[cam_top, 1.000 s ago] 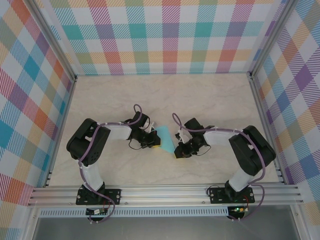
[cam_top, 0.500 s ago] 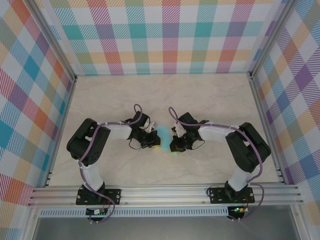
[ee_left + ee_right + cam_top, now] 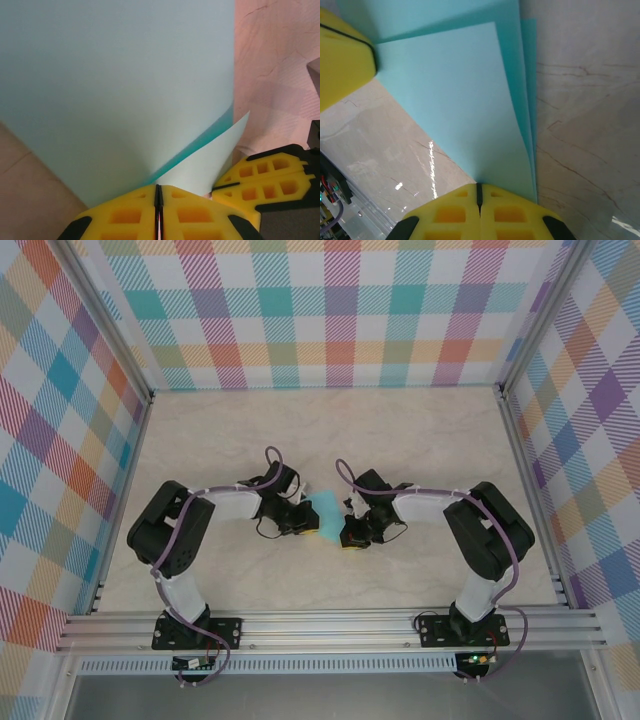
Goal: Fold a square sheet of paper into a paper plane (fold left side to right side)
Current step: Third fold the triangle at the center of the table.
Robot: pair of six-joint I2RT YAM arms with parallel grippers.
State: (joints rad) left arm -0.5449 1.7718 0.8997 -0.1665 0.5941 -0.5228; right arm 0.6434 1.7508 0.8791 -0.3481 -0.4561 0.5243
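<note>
1. Sheet position: the square sheet of paper [image 3: 326, 509] lies at the middle of the top view, on the marbled table [image 3: 430, 430], directly between the two grippers.
2. Sheet condition: the wrist views show light turquoise paper in more than one layer. An upper layer arches over a lower flap, and along the right of the right wrist view the layer edges run slightly offset from one another.
3. Left gripper [image 3: 158, 187]: at the bottom centre of the left wrist view, the yellow pads meet along a thin seam. The paper's near edge runs into that seam, so the pads appear to pinch the sheet.
4. Right gripper [image 3: 480, 185]: at the bottom centre of the right wrist view, the pads are closed. The corner of the layered paper ends at their tips and appears clamped there.
5. Step in hand (judged): the left-to-right fold, with the layer brought over but not yet flat or creased.
6. Next move (judged): the free edges need to be squared on each other, then the fold line pressed down. The thin paper calls for a light, even pull, since it can buckle or slip.
7. Containers: none is used; the sheet rests on the table itself.
</note>
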